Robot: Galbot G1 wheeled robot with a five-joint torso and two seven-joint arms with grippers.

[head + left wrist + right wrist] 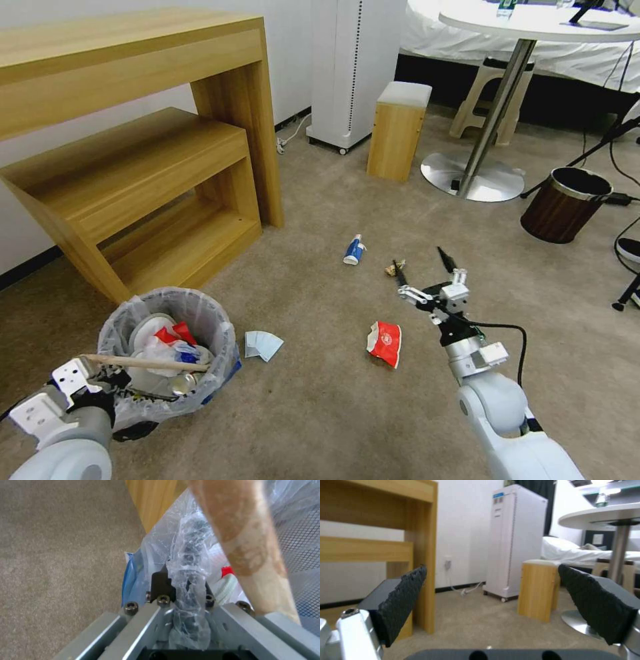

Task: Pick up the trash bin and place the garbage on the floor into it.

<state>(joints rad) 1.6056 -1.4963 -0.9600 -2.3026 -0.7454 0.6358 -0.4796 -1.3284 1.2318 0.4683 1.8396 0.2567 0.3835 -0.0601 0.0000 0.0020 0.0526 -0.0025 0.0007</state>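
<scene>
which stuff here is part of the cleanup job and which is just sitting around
Job:
small round dark trash bin lined with a translucent bag, held at its rim by the left gripper
red crumpled wrapper
small blue-and-white plastic bottle
pale folded paper
open right gripper

Not the job:
brown wood-look bin
wooden desk
small wooden stool
</scene>
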